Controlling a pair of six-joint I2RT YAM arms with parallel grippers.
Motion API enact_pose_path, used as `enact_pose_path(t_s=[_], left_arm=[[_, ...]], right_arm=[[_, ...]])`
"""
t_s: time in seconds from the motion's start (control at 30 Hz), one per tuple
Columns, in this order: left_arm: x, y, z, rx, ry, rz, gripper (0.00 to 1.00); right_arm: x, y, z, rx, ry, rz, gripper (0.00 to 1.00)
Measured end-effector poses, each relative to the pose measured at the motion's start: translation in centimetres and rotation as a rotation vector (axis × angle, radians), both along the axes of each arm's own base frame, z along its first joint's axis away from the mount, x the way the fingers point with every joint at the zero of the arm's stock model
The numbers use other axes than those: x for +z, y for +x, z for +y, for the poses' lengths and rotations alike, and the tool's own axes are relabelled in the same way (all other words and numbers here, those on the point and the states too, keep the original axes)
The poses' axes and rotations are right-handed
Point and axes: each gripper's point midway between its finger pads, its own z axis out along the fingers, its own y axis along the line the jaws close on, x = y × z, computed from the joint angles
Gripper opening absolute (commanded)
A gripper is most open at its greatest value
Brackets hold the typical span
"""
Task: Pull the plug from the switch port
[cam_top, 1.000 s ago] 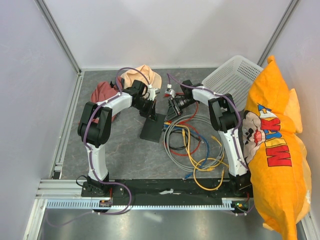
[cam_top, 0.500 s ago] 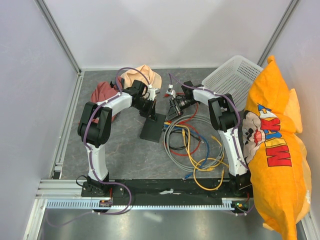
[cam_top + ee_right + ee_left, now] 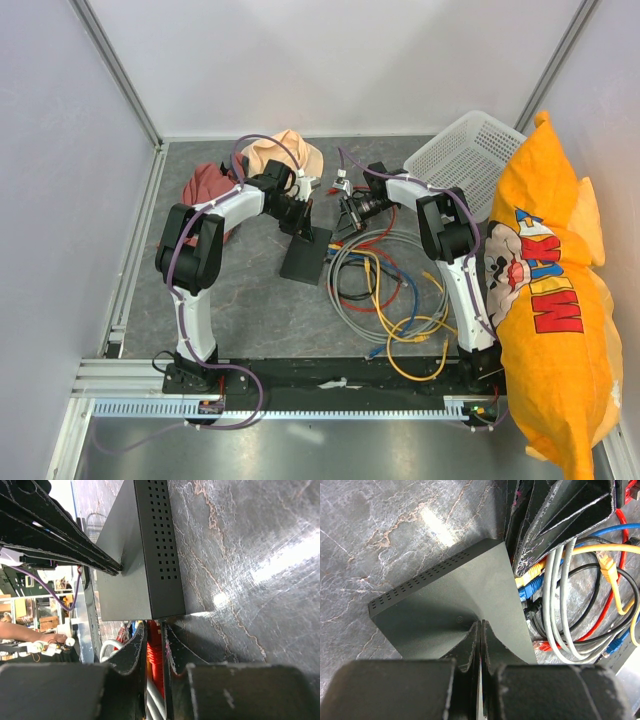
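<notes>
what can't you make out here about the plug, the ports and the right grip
- Red cable, right wrist view: it lies between the right gripper jaws, but whether they are pinching it is unclear, and its plug end is hidden behind them.
- Switch ports, left wrist view: the right gripper's fingers and the cables cover that edge.
- Ports, top view: too small to tell.

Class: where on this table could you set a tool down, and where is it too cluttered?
Free: the mat between left rail and left arm; the patch from the switch to the near edge, left of the cables. Crowded: right of the switch, with cables, basket and pillow; hats fill the back left.
</notes>
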Motion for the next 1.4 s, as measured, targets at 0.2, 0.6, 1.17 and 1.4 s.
enact_pose_path(t_s=[0.2, 0.6, 1.17, 1.4], left_arm=[[0.0, 0.0, 0.0, -0.001, 0.001, -0.001, 0.02], [-0.2, 0.0, -0.1, -0.001, 0.008, -0.023, 0.02], [-0.1, 0.0, -0.5, -0.009, 0.022, -0.026, 0.02], [-0.1, 0.0, -0.4, -0.008, 0.026, -0.024, 0.02]], right_arm=[[-0.1, 0.0, -0.1, -0.005, 0.0, 0.005, 0.0], [-0.3, 0.1, -0.5, -0.01, -0.009, 0.003, 0.0], [-0.3, 0.2, -6.1, -0.039, -0.131, -0.029, 0.0], [-0.2, -0.9, -7.9, 0.027, -0.193, -0.075, 0.0]])
